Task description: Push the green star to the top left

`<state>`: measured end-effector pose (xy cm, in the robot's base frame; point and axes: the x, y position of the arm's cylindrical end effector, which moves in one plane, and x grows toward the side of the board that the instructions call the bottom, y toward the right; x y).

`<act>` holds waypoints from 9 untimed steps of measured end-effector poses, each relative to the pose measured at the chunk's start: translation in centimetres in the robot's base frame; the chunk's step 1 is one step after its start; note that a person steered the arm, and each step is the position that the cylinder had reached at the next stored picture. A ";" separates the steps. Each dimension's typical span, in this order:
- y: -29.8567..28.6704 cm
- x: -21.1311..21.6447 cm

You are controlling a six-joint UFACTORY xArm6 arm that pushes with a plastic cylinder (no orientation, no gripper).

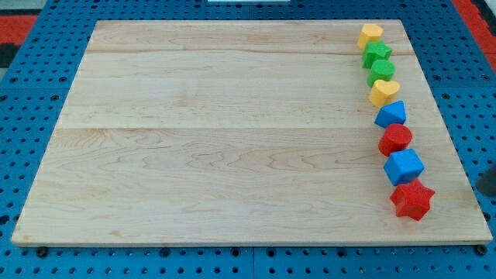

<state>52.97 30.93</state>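
The green star [377, 53] lies near the top right corner of the wooden board [217, 139], second from the top in a column of blocks. Above it, touching, is a yellow block [370, 33]. Below it is a green rounded block [381, 71]. A dark piece at the view's right edge looks like my rod. Its lower end, my tip [480, 192], sits off the board's right side, right of the red star [411, 200] and far below the green star.
The column runs down the right side: a yellow block [383, 92], a blue block [391, 114], a red rounded block [395, 139], a blue cube [404, 166], then the red star. Blue pegboard [46, 70] surrounds the board.
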 end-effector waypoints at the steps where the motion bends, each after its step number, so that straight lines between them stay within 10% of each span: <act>1: 0.5 -8.0; 3: 2.6 -22.3; 9: -10.3 -22.5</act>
<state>30.43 20.67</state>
